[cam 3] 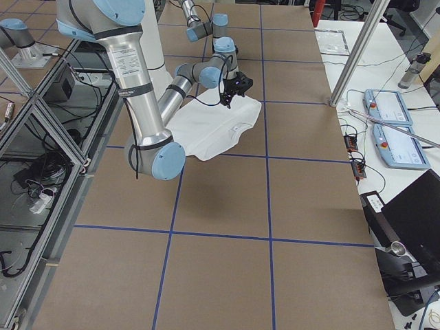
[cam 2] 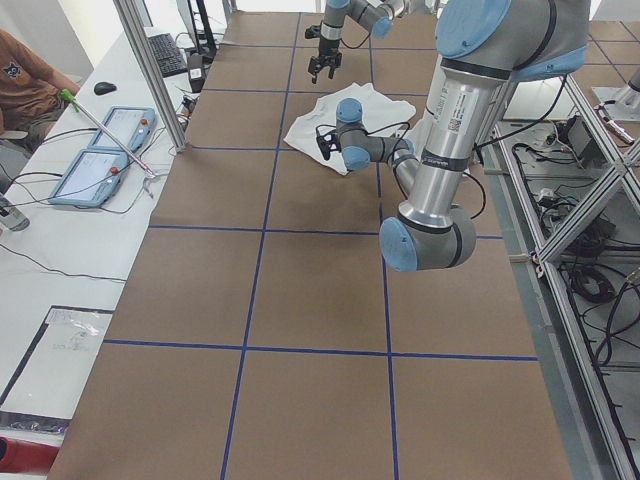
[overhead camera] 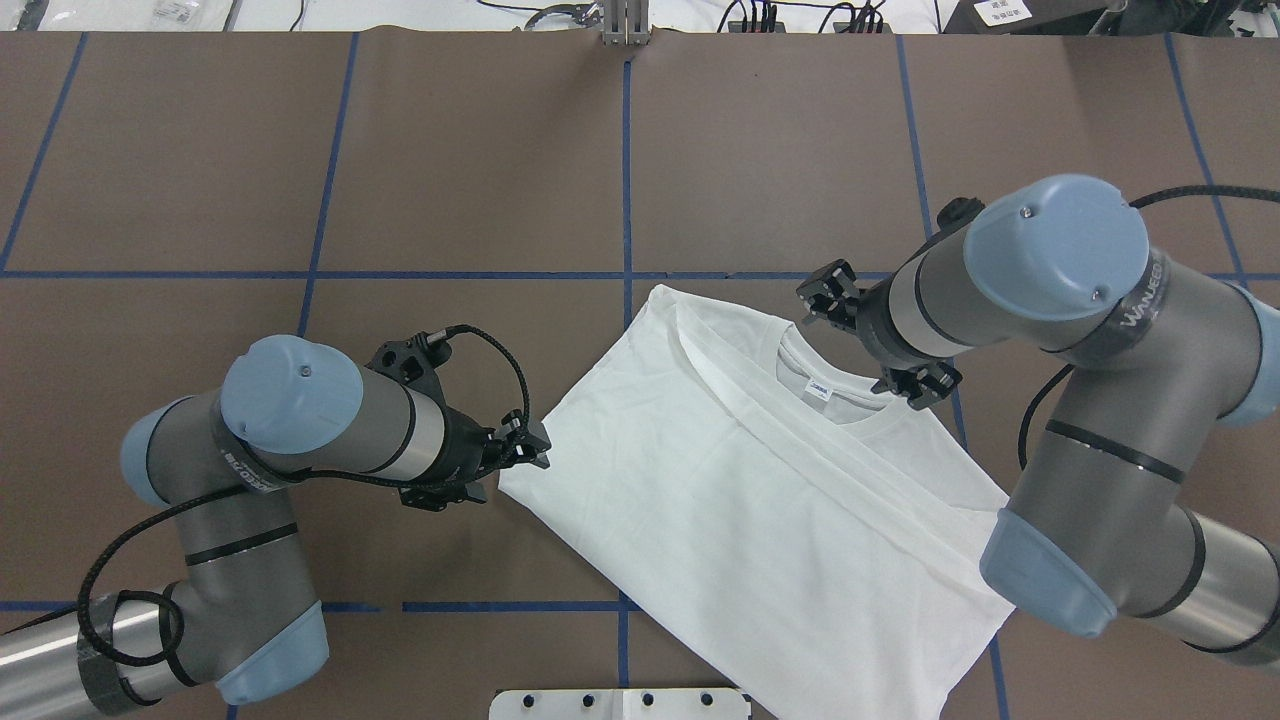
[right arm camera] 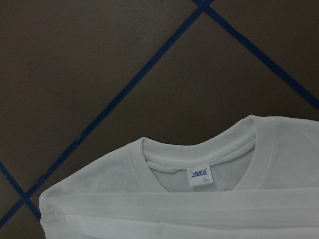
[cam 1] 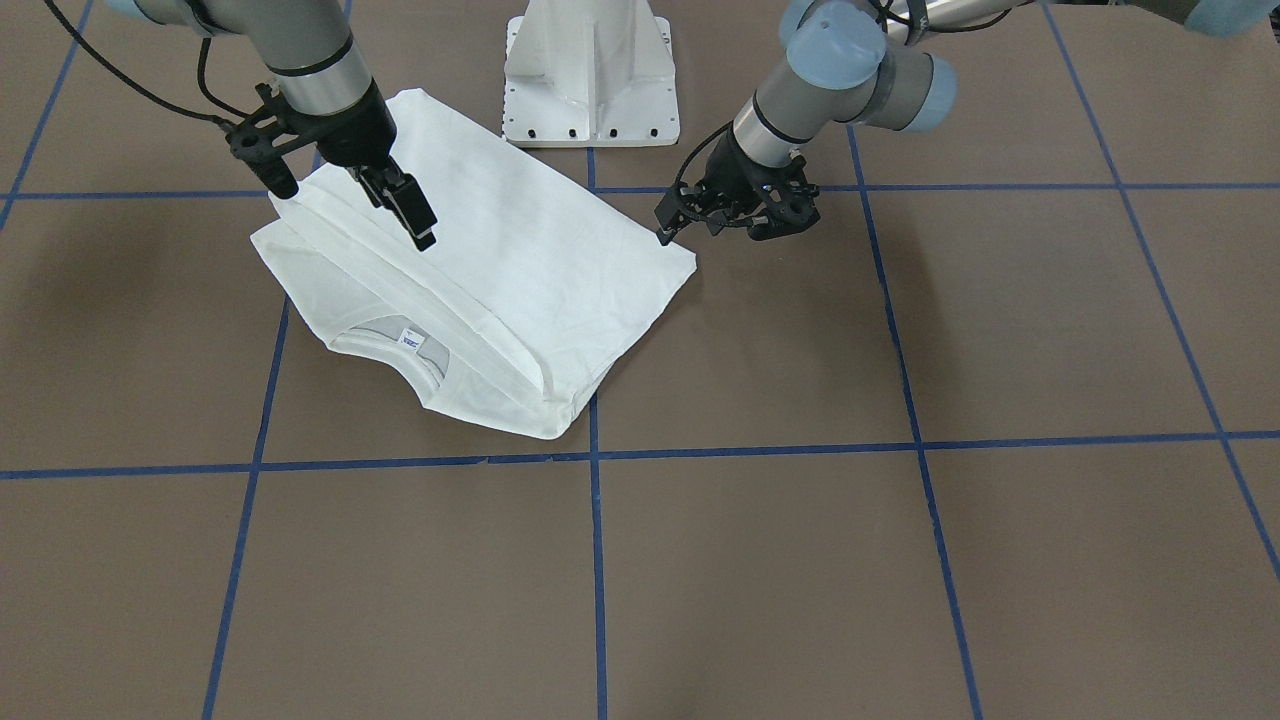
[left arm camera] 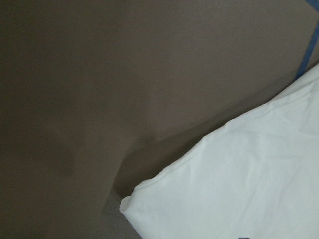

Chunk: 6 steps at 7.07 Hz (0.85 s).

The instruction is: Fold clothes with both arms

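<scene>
**A:** Where does the T-shirt [overhead camera: 720, 500] lie?

**B:** Flat on the bench [cam 1: 900, 580], on the robot's right half and part-folded into a slanted oblong. Its long axis runs parallel to the shoulder edge. The collar [right arm camera: 199, 154] and neck label [right arm camera: 200, 176] face the far side, away from the robot.

**A:** And the left pincer [overhead camera: 520, 450]?

**B:** It sits low, just beside the corner [left arm camera: 130, 199] that points toward the left arm. The cloth spreads away from it toward the robot's right. Its fingers are parted wide, but I cannot tell whether they touch the fabric. No cloth appears lifted.

**A:** The right pincer [cam 1: 405, 205]?

**B:** It hangs above the folded band along the shoulder edge, beside the collar. Its fingers appear parted, with nothing between them.

**A:** So which relation governs the next fold?

**B:** In my judgement, each arm has its own part of the oblong. The left is nearest its corner, the right is near the collar. A fold across the long axis would bring one end toward the other.

**A:** Room to move?

**B:** There is bare bench with blue tape lines [cam 1: 598, 560] beyond the collar and on the left arm's side. The white pedestal [cam 1: 590, 70] stands near the robot-side edge, so that side is tighter.
</scene>
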Each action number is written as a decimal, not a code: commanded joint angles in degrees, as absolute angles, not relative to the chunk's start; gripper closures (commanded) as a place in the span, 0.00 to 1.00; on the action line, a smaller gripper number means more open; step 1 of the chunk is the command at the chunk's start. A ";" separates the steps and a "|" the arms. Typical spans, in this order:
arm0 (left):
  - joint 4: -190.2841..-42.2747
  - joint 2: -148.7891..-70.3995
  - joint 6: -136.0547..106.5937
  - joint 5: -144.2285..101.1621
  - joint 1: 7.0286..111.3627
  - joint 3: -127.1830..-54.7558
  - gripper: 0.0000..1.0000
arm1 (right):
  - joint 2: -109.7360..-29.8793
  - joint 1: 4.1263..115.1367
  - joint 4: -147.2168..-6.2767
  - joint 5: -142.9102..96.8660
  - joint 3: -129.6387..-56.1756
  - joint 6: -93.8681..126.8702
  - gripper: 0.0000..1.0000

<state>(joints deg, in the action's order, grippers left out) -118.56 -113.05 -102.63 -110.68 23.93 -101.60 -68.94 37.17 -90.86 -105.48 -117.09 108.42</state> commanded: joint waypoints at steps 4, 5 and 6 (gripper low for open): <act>-118.39 -114.08 -101.00 -108.63 23.02 -98.97 1.00 | -68.99 38.67 -90.79 -104.68 -113.29 104.94 0.00; -118.39 -114.08 -98.38 -107.41 24.42 -98.96 1.00 | -68.91 38.67 -90.79 -104.68 -112.94 105.03 0.00; -117.95 -114.26 -94.70 -106.36 25.91 -98.79 1.00 | -68.82 38.58 -90.79 -104.76 -112.59 105.29 0.00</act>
